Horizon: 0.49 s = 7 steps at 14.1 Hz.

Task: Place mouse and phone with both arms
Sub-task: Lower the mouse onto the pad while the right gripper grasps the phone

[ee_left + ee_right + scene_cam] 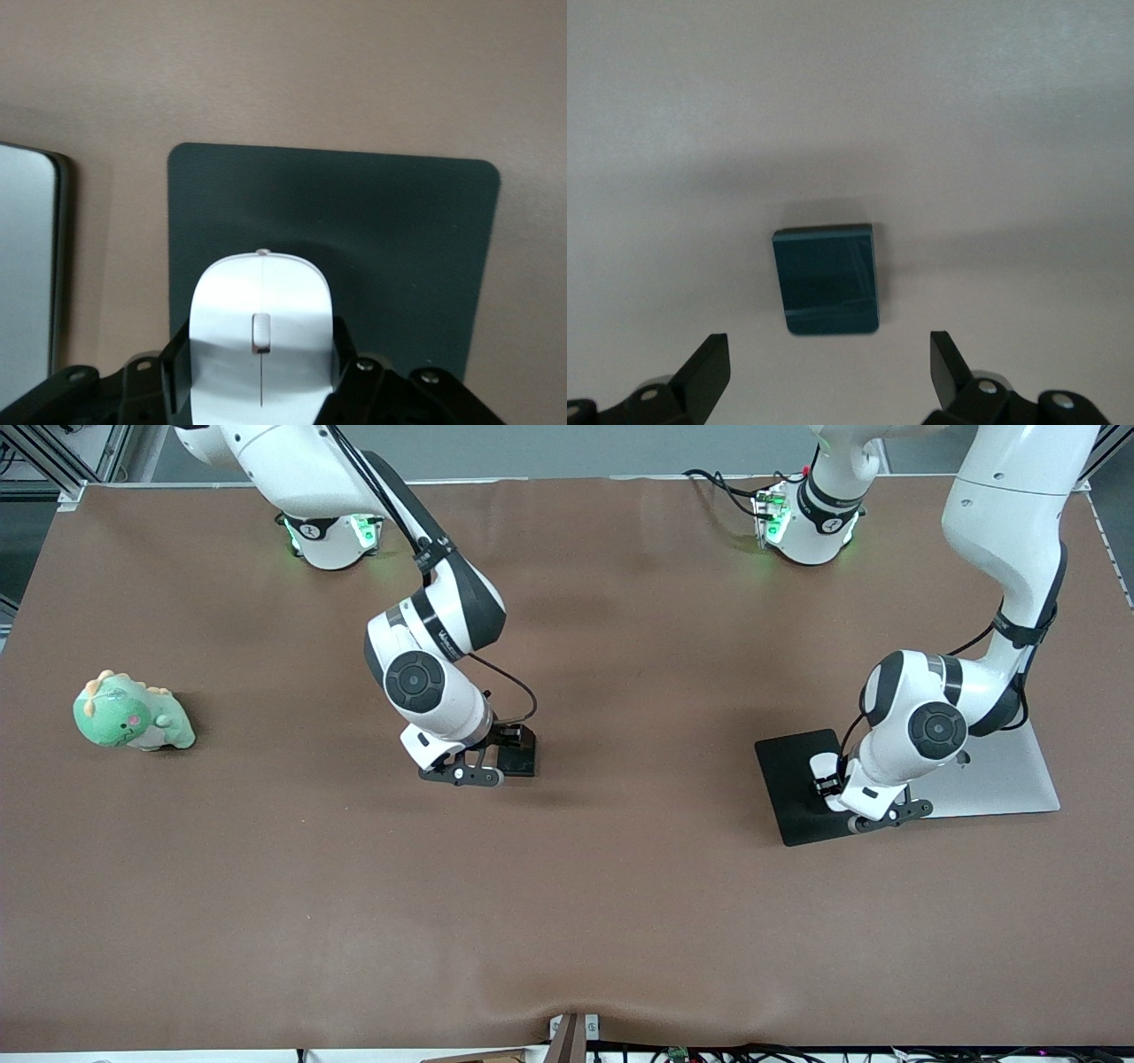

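Front view shows one brown table [266, 886] with two white arms based along its robot-side edge. One closed silver laptop [1001, 779] lies near the edge at the left arm's end, with one black mouse pad [788, 779] just beside it. One green dinosaur plush [131, 713] sits near the edge at the right arm's end. The left gripper [837, 788] is over the pad, its jaws closed on the sides of the one white mouse [261, 341]; this arm's wrist hides part of the pad and laptop. The right gripper [483, 766] hangs mid-table, fingers [704, 372] spread wide and empty, over the one black phone [826, 279] lying flat on the table. Small writing on the right arm's forearm is unreadable.
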{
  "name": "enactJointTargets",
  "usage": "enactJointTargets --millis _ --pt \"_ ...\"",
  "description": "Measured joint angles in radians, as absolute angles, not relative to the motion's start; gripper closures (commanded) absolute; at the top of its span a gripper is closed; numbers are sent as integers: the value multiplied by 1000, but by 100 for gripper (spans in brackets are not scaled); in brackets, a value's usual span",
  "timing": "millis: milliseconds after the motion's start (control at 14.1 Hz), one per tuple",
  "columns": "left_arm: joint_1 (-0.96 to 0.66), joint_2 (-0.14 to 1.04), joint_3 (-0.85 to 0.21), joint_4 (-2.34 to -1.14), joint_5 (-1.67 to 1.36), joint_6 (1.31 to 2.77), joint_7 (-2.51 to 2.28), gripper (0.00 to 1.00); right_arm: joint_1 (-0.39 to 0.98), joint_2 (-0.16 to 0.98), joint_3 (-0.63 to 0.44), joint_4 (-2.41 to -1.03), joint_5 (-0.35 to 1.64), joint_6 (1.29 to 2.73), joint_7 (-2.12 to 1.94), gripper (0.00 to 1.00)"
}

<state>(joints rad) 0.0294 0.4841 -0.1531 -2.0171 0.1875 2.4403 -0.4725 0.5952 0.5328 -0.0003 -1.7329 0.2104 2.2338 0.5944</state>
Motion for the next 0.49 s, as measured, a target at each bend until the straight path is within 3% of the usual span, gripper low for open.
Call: enactJointTargets --millis 495 --pt "29 488 -170 -2033 188 2493 -429 100 665 588 -1 -1799 210 2396 663 0"
